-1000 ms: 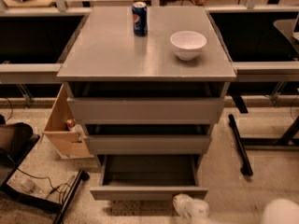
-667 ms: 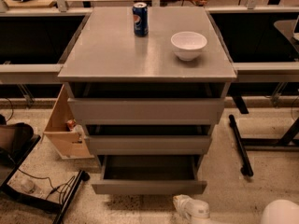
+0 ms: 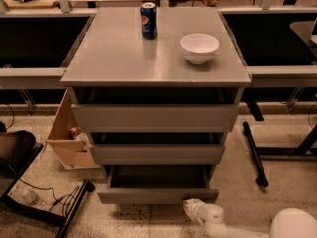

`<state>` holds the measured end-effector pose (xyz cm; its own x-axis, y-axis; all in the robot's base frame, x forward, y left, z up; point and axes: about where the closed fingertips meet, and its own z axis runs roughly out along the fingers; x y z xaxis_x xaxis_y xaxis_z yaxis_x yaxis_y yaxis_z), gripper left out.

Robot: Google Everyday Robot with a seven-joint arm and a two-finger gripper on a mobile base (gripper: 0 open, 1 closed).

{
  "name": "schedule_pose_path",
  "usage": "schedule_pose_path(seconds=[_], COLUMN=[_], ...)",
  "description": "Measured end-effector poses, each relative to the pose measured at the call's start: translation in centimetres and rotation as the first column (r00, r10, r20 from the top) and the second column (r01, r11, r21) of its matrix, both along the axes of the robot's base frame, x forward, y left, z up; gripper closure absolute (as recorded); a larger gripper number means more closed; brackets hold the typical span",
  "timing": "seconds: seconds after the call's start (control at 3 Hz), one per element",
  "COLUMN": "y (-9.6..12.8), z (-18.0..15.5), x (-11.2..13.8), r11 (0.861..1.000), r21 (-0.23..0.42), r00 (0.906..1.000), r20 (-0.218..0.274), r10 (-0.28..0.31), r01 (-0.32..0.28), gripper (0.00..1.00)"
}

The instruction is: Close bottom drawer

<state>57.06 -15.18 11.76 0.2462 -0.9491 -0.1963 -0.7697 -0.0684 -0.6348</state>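
The grey cabinet (image 3: pixel 156 58) has three flat-fronted drawers. The bottom drawer (image 3: pixel 148 196) is pulled out a short way, and its plain grey tray (image 3: pixel 158 177) shows empty inside. The two drawers above it stand out only slightly. My gripper (image 3: pixel 190 207), at the end of the white arm (image 3: pixel 215 219), is low at the bottom of the camera view. It is right at the lower right part of the bottom drawer's front; I cannot tell whether it touches it.
A Pepsi can (image 3: pixel 148 20) and a white bowl (image 3: pixel 199 47) stand on the cabinet top. An open cardboard box (image 3: pixel 67 133) sits left of the cabinet. A black frame with cables (image 3: pixel 44 202) lies at the lower left. A black table leg (image 3: pixel 255 155) is on the right.
The bottom drawer has slid inward, so less of its tray shows. My arm has moved forward toward the cabinet with it.
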Motion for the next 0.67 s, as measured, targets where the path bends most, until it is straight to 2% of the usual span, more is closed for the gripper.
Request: schedule_pose_path(seconds=[0.33,0.67], y=[0.1,1.3], z=[0.2,-0.3], x=[0.9,1.9], r11=[1.0,0.998], r21=[0.012,0.015], r00=[0.9998,0.9974], r20=[0.015,0.031], r10=[0.014,0.065], r01=[-0.014,-0.066], gripper=[1.0,1.0])
